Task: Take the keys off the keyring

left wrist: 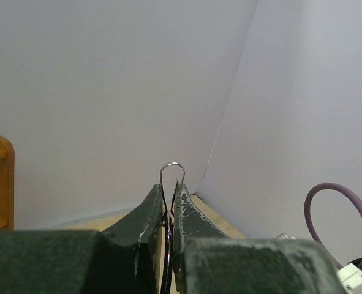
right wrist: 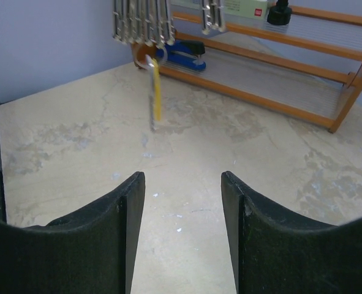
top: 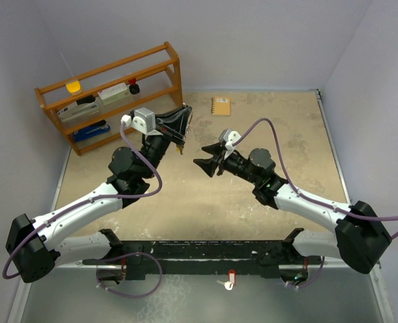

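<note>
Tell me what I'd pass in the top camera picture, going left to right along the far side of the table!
Wooden rack → left hand, shut on the keyring → tan notebook.

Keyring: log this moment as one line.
left gripper: shut on keyring | brass key: hanging below it | right gripper: open, facing key, not touching

Orange wooden shelf rack (top: 111, 94): table (top: 199, 202) far-left corner. Tan spiral notebook (top: 221, 106): far edge, centre. Thin silver wire keyring (left wrist: 171, 163): above table, right of rack.
</note>
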You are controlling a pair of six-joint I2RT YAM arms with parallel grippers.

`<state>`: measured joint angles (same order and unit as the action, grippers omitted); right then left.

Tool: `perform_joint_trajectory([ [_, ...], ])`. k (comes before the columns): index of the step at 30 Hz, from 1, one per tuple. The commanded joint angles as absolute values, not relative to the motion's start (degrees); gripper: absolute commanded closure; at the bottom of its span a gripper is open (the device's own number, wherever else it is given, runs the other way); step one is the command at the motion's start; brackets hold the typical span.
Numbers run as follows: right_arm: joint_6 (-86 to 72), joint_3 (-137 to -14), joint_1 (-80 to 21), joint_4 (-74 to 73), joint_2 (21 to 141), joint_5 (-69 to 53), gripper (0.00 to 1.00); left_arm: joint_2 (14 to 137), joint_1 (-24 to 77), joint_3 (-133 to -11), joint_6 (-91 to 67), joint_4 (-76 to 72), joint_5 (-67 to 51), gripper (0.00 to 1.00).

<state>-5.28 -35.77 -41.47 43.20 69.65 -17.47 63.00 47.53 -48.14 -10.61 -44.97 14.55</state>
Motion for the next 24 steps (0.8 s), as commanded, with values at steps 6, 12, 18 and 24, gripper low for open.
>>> perform_joint_trajectory([
  [6, -2.16, -42.00, -42.43, 49.16, 71.54, -16.20, 0.45, 62.13, 47.46, -50.57, -12.35, -49.03, 13.27, 1.00],
  [12, -1.32, -44.12, -43.05, 50.34, 73.85, -16.26, 0.46, 62.66, 47.46, -50.49, -13.24, -50.13, 12.83, 1.00],
  [18, -1.56, -45.80, -43.24, 50.96, 75.85, -16.85, 0.48, 63.14, 47.46, -50.76, -13.43, -50.84, 12.62, 1.00],
  [24, -2.24, -45.68, -44.03, 51.73, 76.04, -17.05, 0.49, 63.67, 47.46, -51.01, -13.36, -51.44, 12.57, 1.00],
])
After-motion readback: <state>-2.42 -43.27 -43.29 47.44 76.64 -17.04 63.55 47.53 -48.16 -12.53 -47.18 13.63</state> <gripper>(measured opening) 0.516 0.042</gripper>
